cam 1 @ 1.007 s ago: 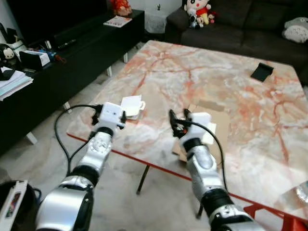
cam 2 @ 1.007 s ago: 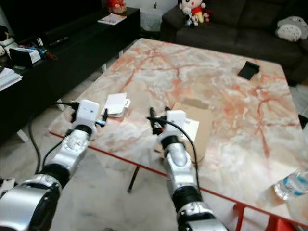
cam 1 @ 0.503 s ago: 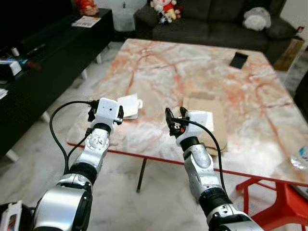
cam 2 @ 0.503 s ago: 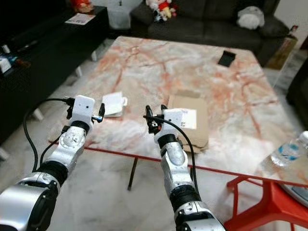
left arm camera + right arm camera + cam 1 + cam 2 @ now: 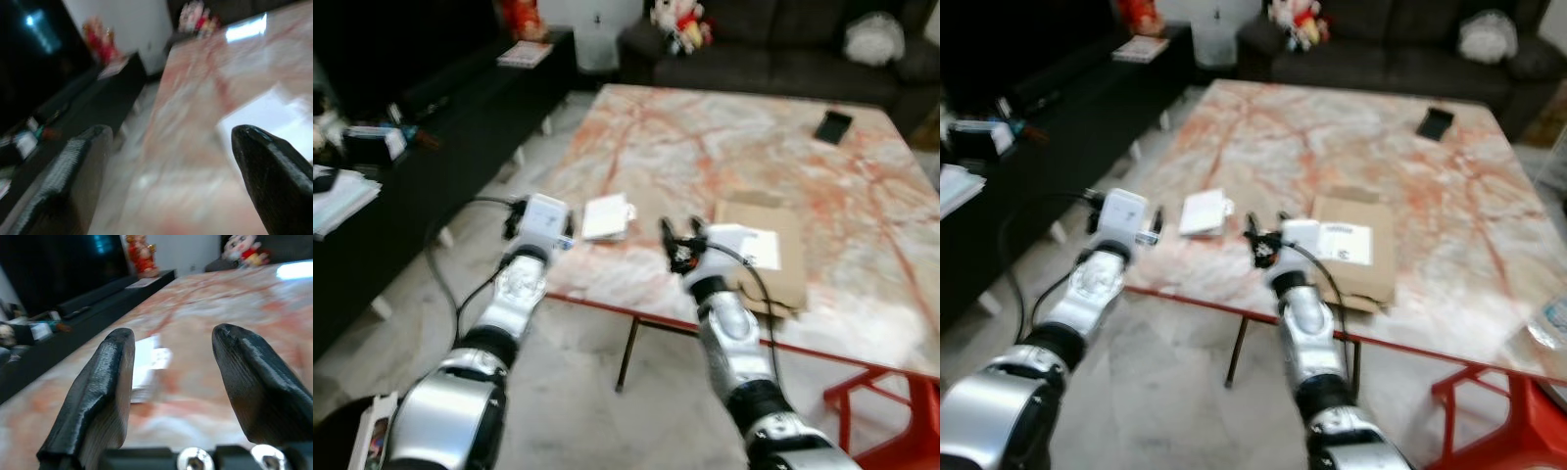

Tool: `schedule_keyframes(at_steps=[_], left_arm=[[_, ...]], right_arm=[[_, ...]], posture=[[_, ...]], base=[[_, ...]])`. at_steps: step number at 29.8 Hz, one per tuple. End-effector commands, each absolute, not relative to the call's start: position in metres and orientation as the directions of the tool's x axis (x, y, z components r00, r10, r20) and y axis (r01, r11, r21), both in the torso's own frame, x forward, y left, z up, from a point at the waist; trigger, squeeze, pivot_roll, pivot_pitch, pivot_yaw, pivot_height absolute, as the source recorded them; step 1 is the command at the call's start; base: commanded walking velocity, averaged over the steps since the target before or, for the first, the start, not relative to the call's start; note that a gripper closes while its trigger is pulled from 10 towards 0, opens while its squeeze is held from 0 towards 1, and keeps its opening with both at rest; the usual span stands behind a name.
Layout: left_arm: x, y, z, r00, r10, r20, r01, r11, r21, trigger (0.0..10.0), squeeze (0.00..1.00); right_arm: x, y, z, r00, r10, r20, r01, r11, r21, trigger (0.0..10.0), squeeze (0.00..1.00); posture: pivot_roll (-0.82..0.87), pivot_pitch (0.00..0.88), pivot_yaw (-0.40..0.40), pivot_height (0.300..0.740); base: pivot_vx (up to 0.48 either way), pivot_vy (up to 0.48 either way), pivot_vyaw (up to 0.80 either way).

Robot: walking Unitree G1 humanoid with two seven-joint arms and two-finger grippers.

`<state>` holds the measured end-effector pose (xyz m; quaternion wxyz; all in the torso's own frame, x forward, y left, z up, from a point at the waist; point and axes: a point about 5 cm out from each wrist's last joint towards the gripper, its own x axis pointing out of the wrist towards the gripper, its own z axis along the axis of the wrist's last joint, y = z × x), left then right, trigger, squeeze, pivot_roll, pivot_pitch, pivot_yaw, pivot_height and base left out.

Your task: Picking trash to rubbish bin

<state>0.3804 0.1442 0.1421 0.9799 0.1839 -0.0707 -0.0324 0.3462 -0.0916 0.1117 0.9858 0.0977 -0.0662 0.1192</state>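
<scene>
While both arms reach over the table's [image 5: 862, 323] near edge, we hold nothing.
Left gripper [image 5: 166, 181] and right gripper [image 5: 171, 382]: fingers spread, empty. White paper [image 5: 607, 216]: flat on marble between them; cardboard box [image 5: 1357, 253] beside right gripper.

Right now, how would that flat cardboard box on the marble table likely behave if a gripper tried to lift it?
The cardboard box lies flat, so it is probably light and fairly stiff. Being broad and low on the marble table, it would likely slide rather than tip when pushed. The right gripper, fingers apart, hovers beside it; a pinch at one edge might let it sag.
</scene>
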Motion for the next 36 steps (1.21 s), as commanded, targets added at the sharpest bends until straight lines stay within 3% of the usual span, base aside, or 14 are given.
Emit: schedule_keyframes(at_steps=[1,10,18,30,36], left_arm=[[0.382,0.141,0.143,0.987,-0.105,0.119,0.053,0.925,0.377,10.0,0.0],[0.381,0.138,0.143,0.984,-0.136,0.118,0.078,0.913,0.4,10.0,0.0],[0.38,0.134,0.144,0.979,-0.162,0.126,0.094,0.9,0.425,10.0,0.0],[0.373,0.127,0.143,0.962,-0.209,0.178,0.104,0.876,0.471,10.0,0.0],[0.366,0.125,0.142,0.964,-0.162,0.209,0.028,0.848,0.529,10.0,0.0]], right_arm=[[0.347,-0.09,0.114,0.96,0.23,0.158,-0.256,0.951,0.174,10.0,0.0],[0.348,-0.09,0.113,0.964,0.223,0.144,-0.248,0.951,0.187,10.0,0.0],[0.348,-0.09,0.114,0.963,0.223,0.154,-0.25,0.95,0.188,10.0,0.0],[0.347,-0.089,0.113,0.961,0.228,0.155,-0.255,0.949,0.185,10.0,0.0],[0.346,-0.088,0.112,0.961,0.233,0.152,-0.26,0.947,0.189,10.0,0.0]], posture=[[-0.03,0.045,-0.016,0.74],[-0.03,0.046,-0.01,0.74],[-0.03,0.047,-0.009,0.74],[-0.02,0.053,-0.01,0.74],[-0.02,0.055,-0.012,0.74]], base=[[0.48,0.0,0.0],[0.48,0.0,0.0],[0.451,0.0,-0.7],[0.0,0.0,0.0],[0.0,0.0,0.0]])
